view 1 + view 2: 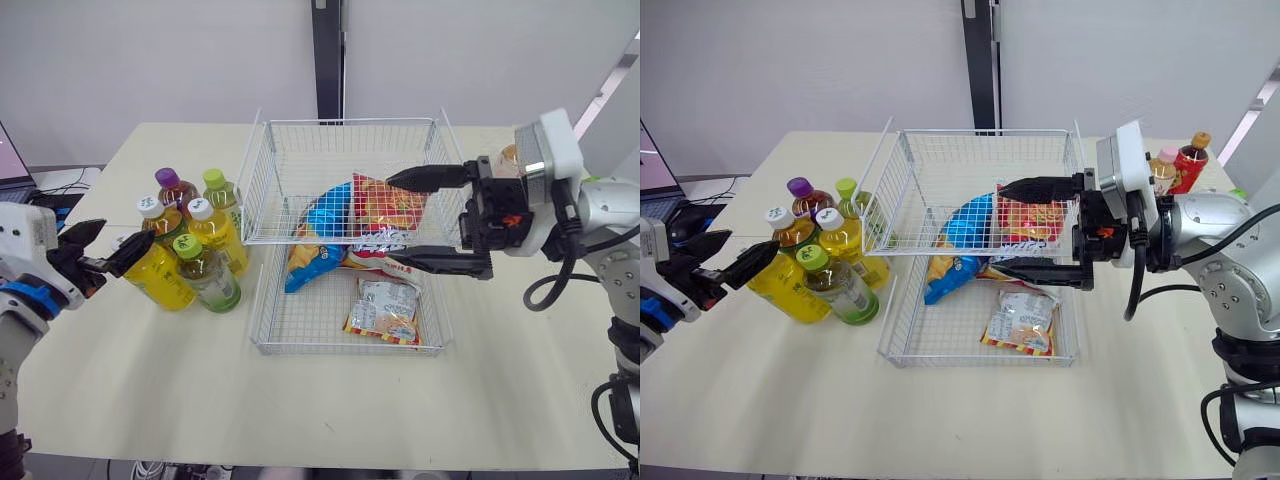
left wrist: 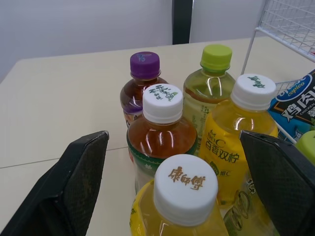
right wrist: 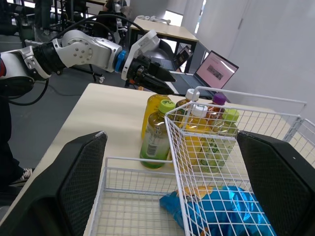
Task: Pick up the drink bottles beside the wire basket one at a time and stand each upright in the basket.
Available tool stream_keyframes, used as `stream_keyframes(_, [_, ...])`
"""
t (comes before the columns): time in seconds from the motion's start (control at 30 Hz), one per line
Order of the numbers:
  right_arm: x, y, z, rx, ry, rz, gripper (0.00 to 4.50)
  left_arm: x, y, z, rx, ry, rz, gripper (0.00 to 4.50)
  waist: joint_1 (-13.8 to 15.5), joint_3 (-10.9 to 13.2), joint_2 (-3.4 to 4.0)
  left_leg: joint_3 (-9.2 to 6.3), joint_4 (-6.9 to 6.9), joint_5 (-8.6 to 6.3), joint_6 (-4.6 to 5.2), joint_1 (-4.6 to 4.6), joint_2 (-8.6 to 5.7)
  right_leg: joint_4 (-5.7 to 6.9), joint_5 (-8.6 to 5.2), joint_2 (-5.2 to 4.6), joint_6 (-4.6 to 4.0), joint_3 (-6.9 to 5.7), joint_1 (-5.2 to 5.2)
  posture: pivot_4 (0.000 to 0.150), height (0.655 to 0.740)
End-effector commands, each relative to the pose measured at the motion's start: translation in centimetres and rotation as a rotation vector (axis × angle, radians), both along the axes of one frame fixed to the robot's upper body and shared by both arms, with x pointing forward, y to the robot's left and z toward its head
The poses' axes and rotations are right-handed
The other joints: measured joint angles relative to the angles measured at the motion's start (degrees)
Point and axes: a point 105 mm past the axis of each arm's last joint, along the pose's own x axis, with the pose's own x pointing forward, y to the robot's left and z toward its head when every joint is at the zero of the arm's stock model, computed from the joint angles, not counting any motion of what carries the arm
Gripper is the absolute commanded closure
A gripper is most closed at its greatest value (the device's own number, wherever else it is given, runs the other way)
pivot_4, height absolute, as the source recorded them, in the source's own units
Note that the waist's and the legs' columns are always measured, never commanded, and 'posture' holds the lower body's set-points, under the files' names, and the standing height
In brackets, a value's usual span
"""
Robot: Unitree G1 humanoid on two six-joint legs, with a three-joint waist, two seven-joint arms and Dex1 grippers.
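Six plastic drink bottles (image 1: 215, 238) stand on the pale tabletop (image 1: 150, 390), just beside the white wire basket (image 1: 345, 150). The left claw (image 1: 128, 235) is apart near them; the right claw (image 1: 388, 220), also apart, hangs over the basket.

An office-like lab is hosting the scene. An open laptop (image 3: 217, 69) is glowing near a pale desk (image 3: 162, 28), white partition walls (image 1: 150, 60) standing behind.
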Motion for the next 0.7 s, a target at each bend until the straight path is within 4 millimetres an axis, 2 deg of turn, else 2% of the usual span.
stream_keyframes(0.03, [-0.1, -0.1, 0.8, 0.010, -0.028, 0.003, 0.00, 0.2, 0.1, 0.7, 0.029, -0.031, 0.011, 0.06, 0.1, 0.0, -0.03, 0.00, 0.00, 0.00, 0.00, 0.00, 0.00, 0.00, 0.00, 0.00, 0.00, 0.01, 0.00, 0.150, 0.7400])
stream_keyframes(0.33, [0.2, -0.1, 1.0, 0.016, -0.028, -0.003, 0.00, 0.5, -0.2, 0.0, 0.046, -0.003, -0.006, 0.06, 0.1, 0.0, -0.05, 0.00, 0.00, 0.00, 0.00, -0.01, -0.01, 0.00, 0.00, 0.00, 0.01, 0.01, 0.00, 0.150, 0.7400])
stream_keyframes(0.43, [0.2, -0.1, 1.1, 0.016, -0.028, -0.004, 0.00, 0.5, -0.4, -0.4, 0.046, 0.007, -0.008, 0.66, 0.0, 0.0, -0.05, 0.00, 0.00, 0.00, 0.00, -0.01, 0.00, 0.00, 0.00, 0.00, 0.01, 0.01, 0.00, 0.150, 0.7400])
stream_keyframes(0.7, [0.1, -0.2, 1.1, 0.019, -0.027, -0.006, 0.00, 0.2, -0.4, -0.8, 0.056, 0.016, -0.006, 2.98, 0.0, 0.0, -0.05, -0.01, 0.00, 0.00, 0.00, 0.00, 0.00, 0.00, 0.00, 0.00, 0.01, 0.01, -0.01, 0.150, 0.7400])
